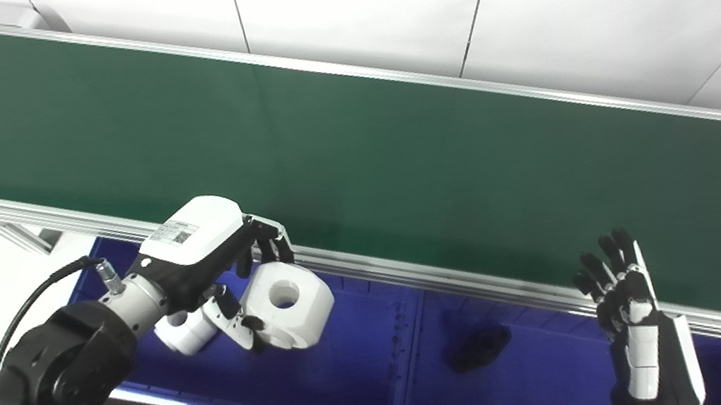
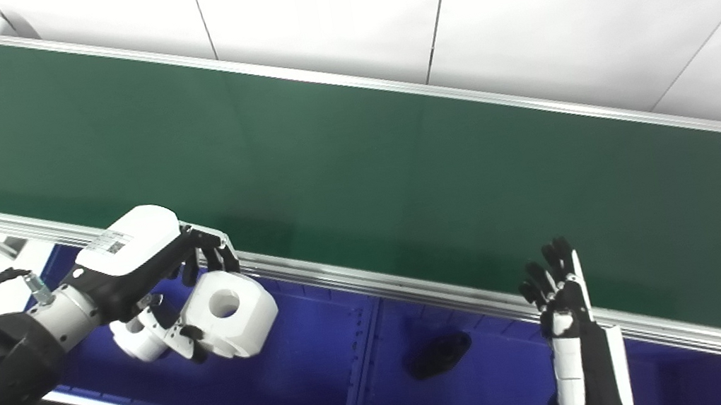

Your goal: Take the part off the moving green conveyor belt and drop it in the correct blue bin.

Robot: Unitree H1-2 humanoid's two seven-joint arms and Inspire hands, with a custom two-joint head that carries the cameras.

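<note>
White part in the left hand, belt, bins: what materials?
White part: likely matte plastic, uniform white, rounded edges, clean bore. Belt: green rubbery or PVC sheet, soft sheen. Left bin: glossy blue moulded plastic, by its reflections.

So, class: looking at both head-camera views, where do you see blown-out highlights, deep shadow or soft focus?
Left eye view: the white part in the left hand is bright, but its edges show clearly; the dark part in the blue bin is soft and featureless. Right eye view: the green belt is evenly lit, without glare; the right hand looks slightly blurred.
</note>
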